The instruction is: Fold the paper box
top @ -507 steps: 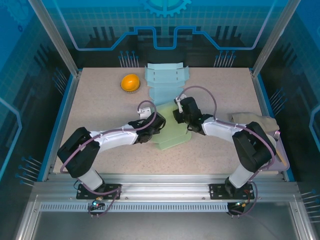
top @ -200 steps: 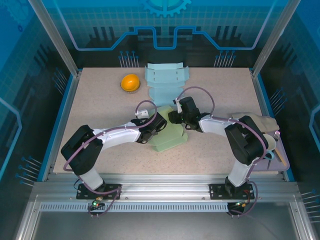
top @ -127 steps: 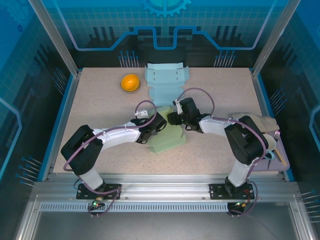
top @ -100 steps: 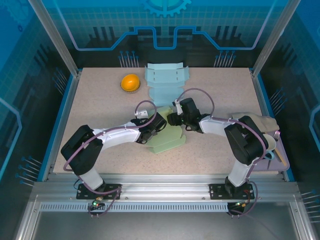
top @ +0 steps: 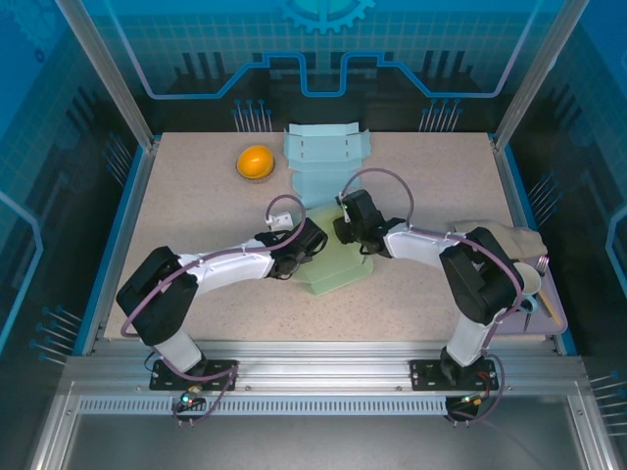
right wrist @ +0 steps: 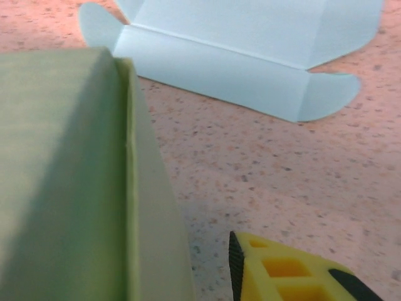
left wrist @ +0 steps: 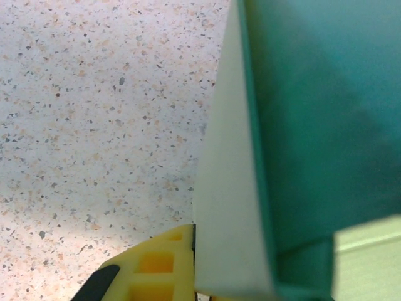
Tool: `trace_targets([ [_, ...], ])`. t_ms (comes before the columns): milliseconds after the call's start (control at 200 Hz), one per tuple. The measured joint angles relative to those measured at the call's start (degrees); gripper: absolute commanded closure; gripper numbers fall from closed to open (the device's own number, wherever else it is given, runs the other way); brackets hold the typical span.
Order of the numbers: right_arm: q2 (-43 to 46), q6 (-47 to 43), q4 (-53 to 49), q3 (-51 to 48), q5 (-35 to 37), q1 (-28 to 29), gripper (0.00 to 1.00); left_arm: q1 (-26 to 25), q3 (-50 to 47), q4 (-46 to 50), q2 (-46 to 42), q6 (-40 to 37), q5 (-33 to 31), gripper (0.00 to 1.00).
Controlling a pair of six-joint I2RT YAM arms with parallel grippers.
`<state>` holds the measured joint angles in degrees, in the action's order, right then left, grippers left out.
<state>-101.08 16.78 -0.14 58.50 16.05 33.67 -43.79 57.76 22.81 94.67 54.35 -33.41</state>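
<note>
Pale-green paper box with left tool tight on it; right tool beside it, opening indiscernible.

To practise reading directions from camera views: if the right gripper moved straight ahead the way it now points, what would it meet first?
Probably the bare tabletop, just short of the pale blue flat box, though depth is unclear. The green box sits beside the right gripper, not ahead.

Matt smooth card: green box, blue sheet at 12 o'clock. Speckled stone-look, fine-grained, matt: counter. Glossy: orange object, 11 o'clock. Soft cloth, 3 o'clock.
</note>
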Motion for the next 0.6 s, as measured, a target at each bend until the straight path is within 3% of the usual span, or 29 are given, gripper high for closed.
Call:
trace_targets([
  [215,0.0,3.54,-5.53,1.92,6.69,1.16,0.7,-0.44,0.02,-1.97,-0.26,-0.07,0.79,1.0],
  [325,0.24,3.93,-5.14,1.31,7.08,1.18,0.6,-0.44,0.02,-2.03,-0.26,-0.07,1.27,0.99],
  [500,3.41,1.81,-0.31,-3.41,1.81,0.33,0.44,-0.39,0.0,0.5,-0.26,0.0,0.92,0.99],
  [600,5.03,0.35,1.16,-4.26,-2.91,-0.7,0.4,-0.22,0.0,1.62,-0.26,0.46,-0.28,0.99],
])
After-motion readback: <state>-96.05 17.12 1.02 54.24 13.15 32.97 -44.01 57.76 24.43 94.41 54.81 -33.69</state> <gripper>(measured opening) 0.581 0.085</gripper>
